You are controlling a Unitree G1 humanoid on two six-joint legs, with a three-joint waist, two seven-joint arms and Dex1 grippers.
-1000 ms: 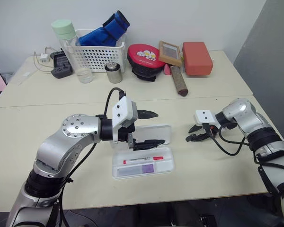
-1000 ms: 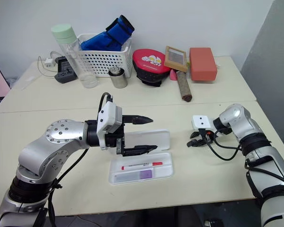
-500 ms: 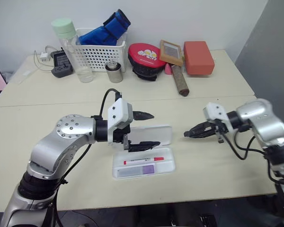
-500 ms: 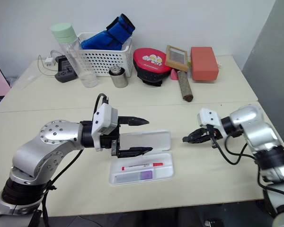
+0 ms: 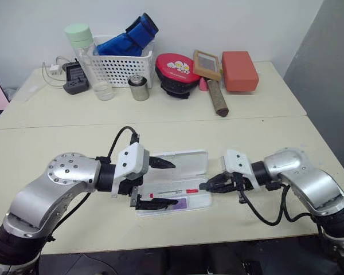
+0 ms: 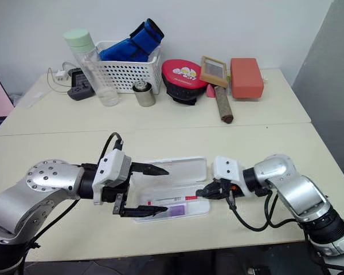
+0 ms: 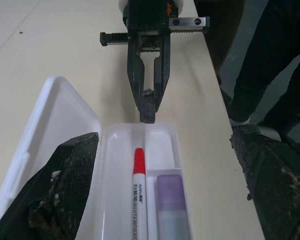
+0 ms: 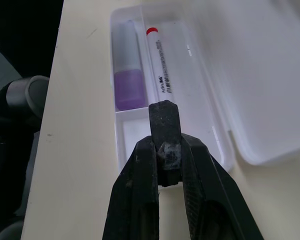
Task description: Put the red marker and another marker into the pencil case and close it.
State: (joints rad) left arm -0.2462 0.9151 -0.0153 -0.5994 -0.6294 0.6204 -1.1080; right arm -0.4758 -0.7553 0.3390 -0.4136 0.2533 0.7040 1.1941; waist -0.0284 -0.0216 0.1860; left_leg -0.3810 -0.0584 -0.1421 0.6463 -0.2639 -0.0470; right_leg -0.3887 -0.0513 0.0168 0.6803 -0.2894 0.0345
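Note:
The pencil case (image 5: 190, 162) lies open near the table's front edge, its lid flat behind the tray. In the tray the red marker (image 5: 173, 194) lies lengthwise, and the lilac marker (image 8: 128, 75) sits beside it in the front compartment. My left gripper (image 5: 161, 183) is open at the case's left end, one finger over the lid and the other at the tray's front edge. My right gripper (image 5: 204, 186) is shut on nothing. Its tip hangs at the tray's right end, over the small empty compartment (image 8: 135, 127).
Along the back of the table stand a white lattice basket (image 5: 117, 67) with blue cloth, a green-capped bottle (image 5: 80, 46), a metal tin (image 5: 139, 89), a red round case (image 5: 175, 70), a wooden frame (image 5: 206, 63), a red box (image 5: 239, 70) and a brown roll (image 5: 217, 98).
My right gripper closed up and swung left across the table to the tray's right end. My left gripper sank and drew back leftward, still open, and now straddles the case's left end.

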